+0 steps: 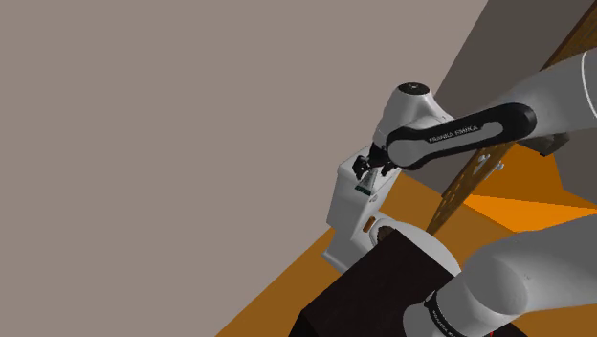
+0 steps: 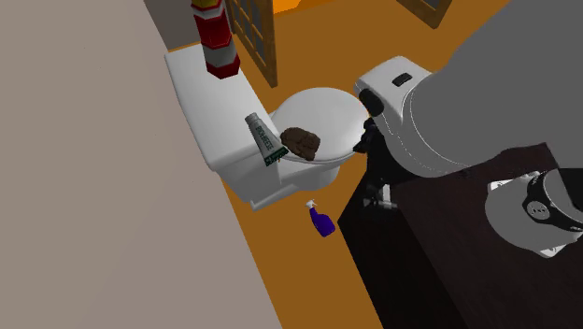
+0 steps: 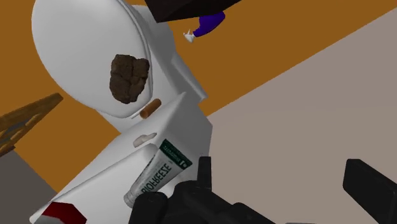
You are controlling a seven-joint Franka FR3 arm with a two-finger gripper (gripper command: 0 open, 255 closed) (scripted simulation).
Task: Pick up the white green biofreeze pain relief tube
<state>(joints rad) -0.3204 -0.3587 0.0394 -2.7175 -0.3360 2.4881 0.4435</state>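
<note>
**Tube flat on the toilet tank lid, open claw high and off to the side**

In the second exterior view the arm's bulk covers one side of the toilet tank [image 2: 201,93] area, and the red-and-white striped object [image 2: 215,37] at the tank's far end is cut off by the frame. In the shoulder view the tube [image 1: 364,190] is only a small green fleck on the tank, just under the claw [image 1: 368,165].

A plain wall [image 2: 93,187] runs right behind the tank. The tank's other long edge meets the closed toilet lid, where a brown lump [image 2: 301,142] sits near the tube. Bare lid lies between the tube and the striped object. A purple spray bottle [image 2: 321,222] stands on the floor below the tank, beside the dark stand [image 2: 420,252].

The white-and-green tube [image 2: 264,138] lies flat on the tank lid, its long axis roughly along the tank's length. Its dark green crimped end points away from the striped object and its cap end towards it.

The claw [image 3: 286,184] hovers off to the side of the tank, towards the dark stand, with its fingers [image 3: 203,175] wide apart, touching nothing.
</note>
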